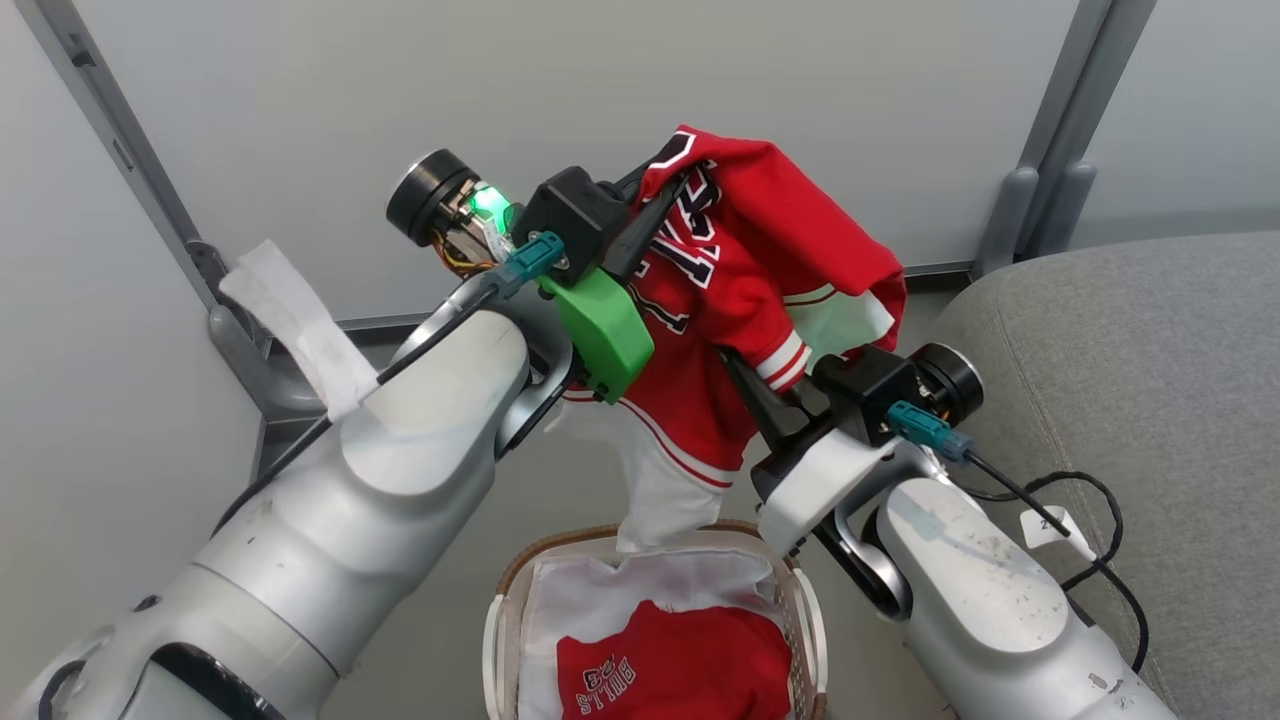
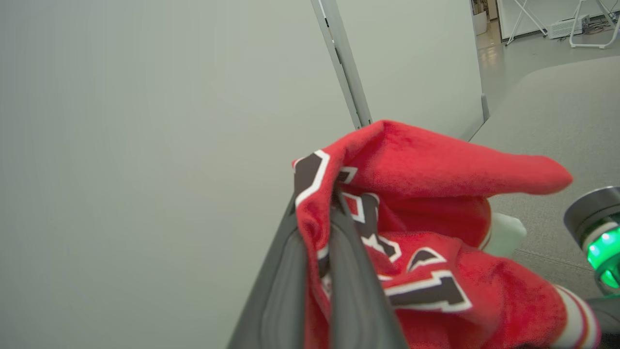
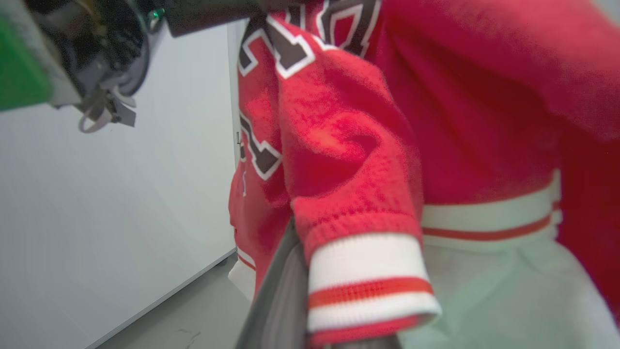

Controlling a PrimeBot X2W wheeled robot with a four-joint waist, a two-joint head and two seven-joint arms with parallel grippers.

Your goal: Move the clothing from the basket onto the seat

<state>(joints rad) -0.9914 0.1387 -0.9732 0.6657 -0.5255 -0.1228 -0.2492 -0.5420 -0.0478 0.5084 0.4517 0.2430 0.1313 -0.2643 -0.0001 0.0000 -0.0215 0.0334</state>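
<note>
Left jaws and right jaws are each clamped on the red jersey [image 1: 760, 250], holding it up above the basket [image 1: 510, 590]. Inside the basket, the red shorts [image 1: 680, 665] lie on its white lining [image 1: 590, 600]. Right of the basket stands the grey couch [image 1: 1130, 380].

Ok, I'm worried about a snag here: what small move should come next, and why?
Probably raise both arms a little higher. The left gripper and right gripper are each shut on the numbered jersey, held above the basket, but white cloth hanging under it reaches down to the basket's lining. Once that clears, the couch lies to the right.
</note>
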